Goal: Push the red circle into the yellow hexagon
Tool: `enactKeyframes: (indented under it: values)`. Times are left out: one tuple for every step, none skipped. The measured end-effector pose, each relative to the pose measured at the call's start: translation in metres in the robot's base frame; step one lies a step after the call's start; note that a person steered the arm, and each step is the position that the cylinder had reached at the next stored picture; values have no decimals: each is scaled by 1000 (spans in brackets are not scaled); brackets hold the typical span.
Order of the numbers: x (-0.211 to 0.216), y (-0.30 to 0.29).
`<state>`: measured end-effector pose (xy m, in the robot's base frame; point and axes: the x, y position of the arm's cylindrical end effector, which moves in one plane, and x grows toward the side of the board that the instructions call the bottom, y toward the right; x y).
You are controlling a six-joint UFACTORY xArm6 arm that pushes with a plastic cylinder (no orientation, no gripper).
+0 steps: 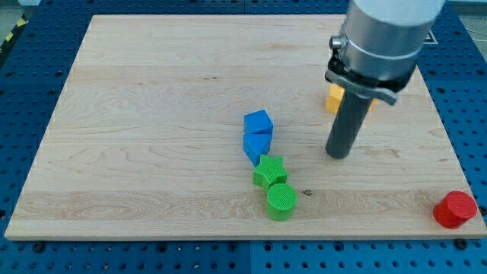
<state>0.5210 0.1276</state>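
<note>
The red circle (455, 209) lies at the view's bottom right, at the wooden board's corner edge. The yellow hexagon (335, 98) sits at the view's upper right, mostly hidden behind the rod and arm; only its left part shows. My tip (337, 155) rests on the board just below the yellow hexagon, far to the upper left of the red circle and to the right of the blue blocks.
A blue cube (259, 122) and a blue block (255, 144) touch near the board's middle. A green star (269, 170) and a green circle (281, 201) sit right below them. The board's edge (228, 237) borders a blue perforated table.
</note>
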Motion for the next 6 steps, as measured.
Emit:
enactKeyframes:
  values:
    - [24, 5]
    - [44, 29]
    - [62, 42]
    - [41, 41]
    - [9, 72]
    - [-2, 113]
